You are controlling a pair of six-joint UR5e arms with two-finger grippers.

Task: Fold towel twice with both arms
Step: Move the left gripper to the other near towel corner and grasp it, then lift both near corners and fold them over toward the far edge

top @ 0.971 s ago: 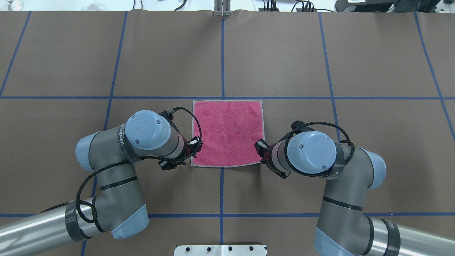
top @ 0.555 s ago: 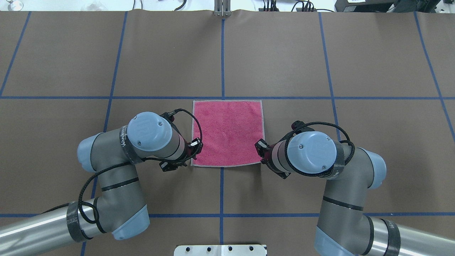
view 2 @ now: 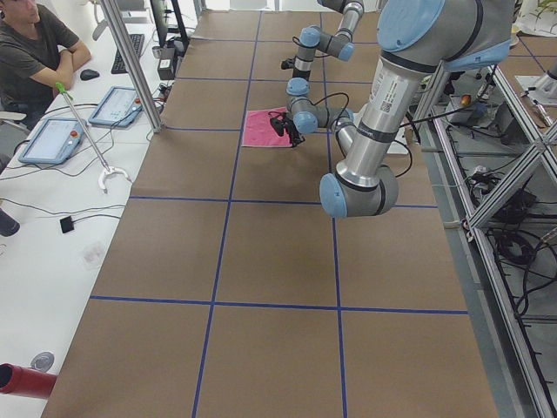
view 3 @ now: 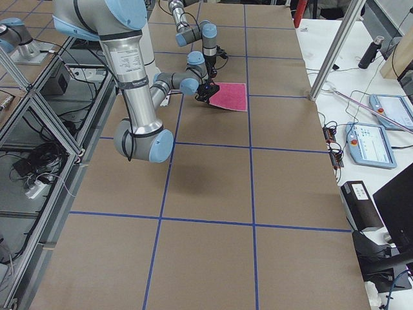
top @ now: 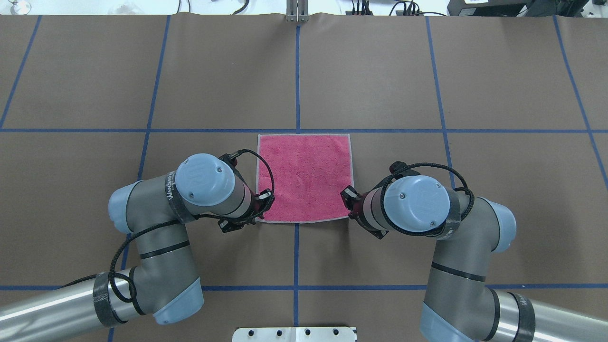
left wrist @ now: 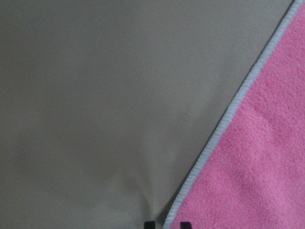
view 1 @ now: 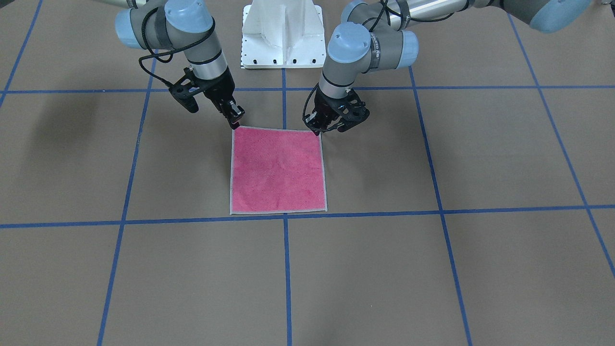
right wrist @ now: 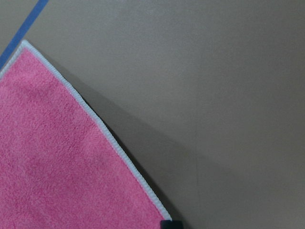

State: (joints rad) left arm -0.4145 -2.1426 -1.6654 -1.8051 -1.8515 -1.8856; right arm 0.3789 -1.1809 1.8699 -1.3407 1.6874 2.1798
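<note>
Fingertips point(left wrist: 149, 224) of the left gripper point(view 1: 320, 129) stood slightly parted astride the hem point(left wrist: 228, 114) at one robot-side corner of the towel point(top: 304, 178). It lay nearly flat, pink side up, on the table point(top: 380, 80) between the two grippers. Of the right gripper point(view 1: 236, 122) only one dark tip showed at the other corner, and I couldn't tell if it was spread or pinching. To my eye, both needed a firm bite on the hem, then an even lift and a square carry across.

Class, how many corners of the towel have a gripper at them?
2: the left gripper at one robot-side corner of the towel, the right gripper at the other. Far corners are free.
</note>
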